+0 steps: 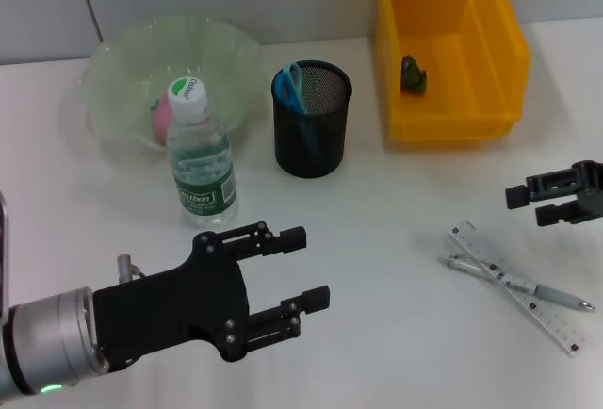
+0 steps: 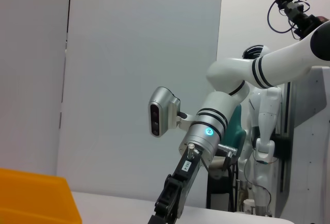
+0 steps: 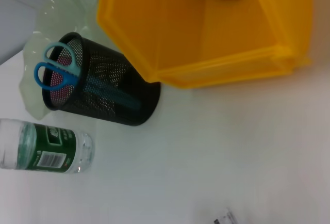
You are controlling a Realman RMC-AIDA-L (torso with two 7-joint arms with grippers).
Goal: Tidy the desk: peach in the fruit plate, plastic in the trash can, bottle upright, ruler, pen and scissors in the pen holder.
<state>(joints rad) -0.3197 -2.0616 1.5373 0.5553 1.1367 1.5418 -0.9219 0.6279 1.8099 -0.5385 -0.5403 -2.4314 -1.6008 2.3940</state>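
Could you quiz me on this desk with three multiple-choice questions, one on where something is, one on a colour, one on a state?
1. Where are the scissors?
A. in the black mesh pen holder
B. flat on the desk
C. in the yellow bin

2. What colour is the bottle cap?
A. red
B. green and white
C. black

3. How does the bottle stand?
A. lying on its side
B. upside down
C. upright

Answers:
1 A, the blue handles stick out of the holder's rim.
2 B, the head view shows a white cap with a green patch.
3 C, it stands cap up beside the fruit plate.

The ruler and pen lie crossed on the desk near the right gripper; the left gripper hovers open.
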